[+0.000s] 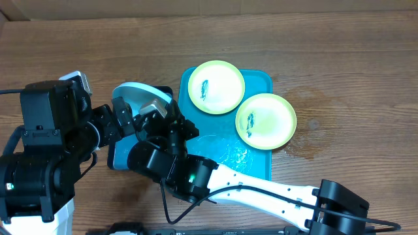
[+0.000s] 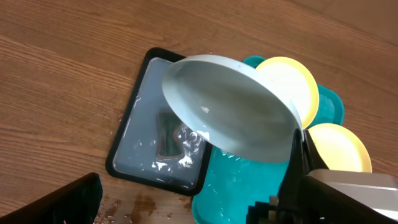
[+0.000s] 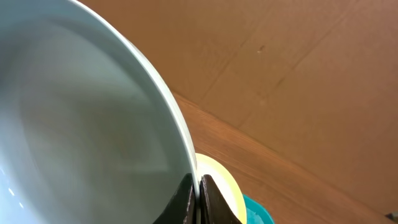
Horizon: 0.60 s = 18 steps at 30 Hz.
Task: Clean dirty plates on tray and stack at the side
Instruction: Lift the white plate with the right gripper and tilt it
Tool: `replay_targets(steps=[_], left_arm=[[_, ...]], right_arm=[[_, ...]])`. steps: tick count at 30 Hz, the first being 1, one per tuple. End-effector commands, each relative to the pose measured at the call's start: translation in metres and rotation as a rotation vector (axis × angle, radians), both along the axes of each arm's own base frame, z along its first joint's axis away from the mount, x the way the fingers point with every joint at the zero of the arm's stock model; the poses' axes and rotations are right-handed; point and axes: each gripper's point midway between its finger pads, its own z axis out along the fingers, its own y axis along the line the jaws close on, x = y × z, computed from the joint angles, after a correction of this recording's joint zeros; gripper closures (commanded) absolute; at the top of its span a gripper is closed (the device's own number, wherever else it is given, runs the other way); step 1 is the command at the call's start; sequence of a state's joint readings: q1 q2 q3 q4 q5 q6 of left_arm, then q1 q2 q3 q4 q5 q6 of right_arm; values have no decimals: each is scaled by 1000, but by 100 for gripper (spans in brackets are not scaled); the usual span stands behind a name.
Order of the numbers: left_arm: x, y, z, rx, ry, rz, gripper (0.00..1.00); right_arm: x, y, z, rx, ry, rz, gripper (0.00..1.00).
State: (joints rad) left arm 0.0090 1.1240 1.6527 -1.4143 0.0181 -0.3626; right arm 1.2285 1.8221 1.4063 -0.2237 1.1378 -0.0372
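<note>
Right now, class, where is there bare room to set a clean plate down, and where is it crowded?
Free: bare wood right of the turquoise tray, beyond the overhanging yellow-green plate, and along the far edge. Crowded: over the dark-rimmed tray, where the right fingers hold the light blue plate.

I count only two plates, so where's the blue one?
Overhead, the blue plate sits tilted in the right tool, left of the turquoise tray, above the dark-rimmed tray.

Black, blocky left arm [image 1: 46, 150] on a white base; right arm [image 1: 261, 192] of white links, black joints, a thin black cable [image 1: 163, 202].
</note>
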Motion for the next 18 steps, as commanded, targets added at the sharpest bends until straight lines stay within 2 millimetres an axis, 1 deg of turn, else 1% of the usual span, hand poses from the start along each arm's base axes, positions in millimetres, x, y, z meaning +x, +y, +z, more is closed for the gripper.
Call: replay_targets(steps=[1,4,5,6,7,8,9,10,11,12,13,14,15,16,18], left_arm=[[1,3,5,18,-16,-4,0],[1,3,5,18,-16,-4,0],[1,3,5,18,-16,-4,0],[1,3,5,18,-16,-4,0],[1,3,5,18,-16,-4,0],[1,3,5,18,-16,-4,0],[1,3,5,18,-15,-4,0],[1,3,5,18,-15,-4,0],[1,3,5,18,-15,-4,0],[1,3,5,18,-17,-4,0],[1,3,6,18,-20,-4,0],[1,3,6,18,-20,-4,0],[1,3,6,18,-20,-4,0],[1,3,6,18,-20,-5,0],[2,3,6,18,-20,-5,0]], right_arm=[[-4,-1,23,50,-34,-14,96],[-3,-8,26,58,-54,-51,96],[-2,-4,24,99,-39,-40,96],[-5,7,17,85,2,29,96],[-7,8,17,38,-3,43,96],[-5,2,23,7,-32,13,96],[-1,-9,31,30,-73,-59,96],[1,-11,35,84,-86,-84,96],[-1,-6,33,93,-73,-56,96],[-7,4,29,43,-54,3,96],[-11,7,29,-19,-58,26,96],[-11,4,32,-49,-72,14,96],[-9,-2,37,-24,-94,-30,96],[-9,-4,39,25,-100,-52,96],[-11,2,37,17,-88,-22,96]])
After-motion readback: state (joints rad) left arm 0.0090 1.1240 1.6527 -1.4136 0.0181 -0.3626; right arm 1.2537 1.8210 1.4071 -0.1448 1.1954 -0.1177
